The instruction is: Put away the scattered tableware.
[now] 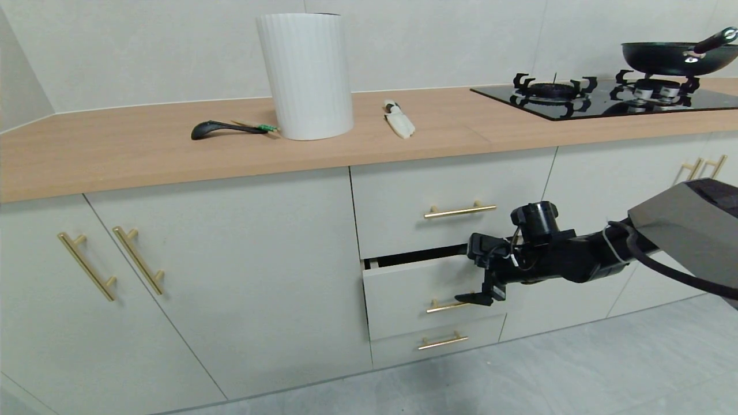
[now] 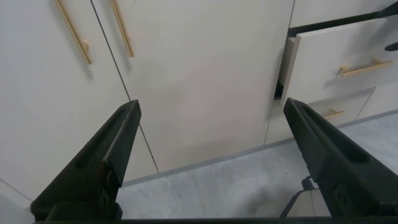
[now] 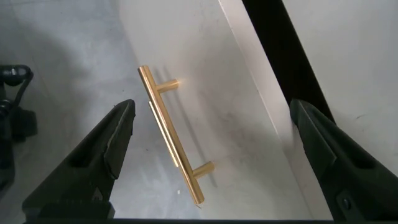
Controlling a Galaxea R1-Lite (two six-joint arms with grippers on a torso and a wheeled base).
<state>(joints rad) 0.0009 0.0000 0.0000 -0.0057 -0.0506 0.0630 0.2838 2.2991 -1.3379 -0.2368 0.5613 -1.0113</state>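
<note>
Nearest, the left gripper (image 2: 211,109) hangs low in front of the cabinet doors (image 1: 230,271), its fingers spread wide with nothing between them; it looks parked out of the way while the other arm works.

The right gripper (image 3: 208,118) is at the middle drawer (image 1: 403,294), jaws open and set to either side of the brass handle (image 3: 173,146) without closing on it. In the head view its lower finger sits just beside that handle. The drawer stands out a little from the cabinet face, with a dark slot showing above its front. That gap is too narrow to drop anything in, so the upper finger at the slot is probably wanted to draw it further out.

Farther back, the tableware lies on the wooden counter (image 1: 115,155). A black spoon (image 1: 222,128) and green-tipped chopsticks (image 1: 256,125) lie together, touching the foot of a tall white ribbed container (image 1: 305,75). A white utensil (image 1: 399,121) rests alone on the container's other side, near it but apart. All 3 wait above the drawers, none yet stowed.

Farthest, a black pan (image 1: 663,56) sits on the hob (image 1: 605,98).
</note>
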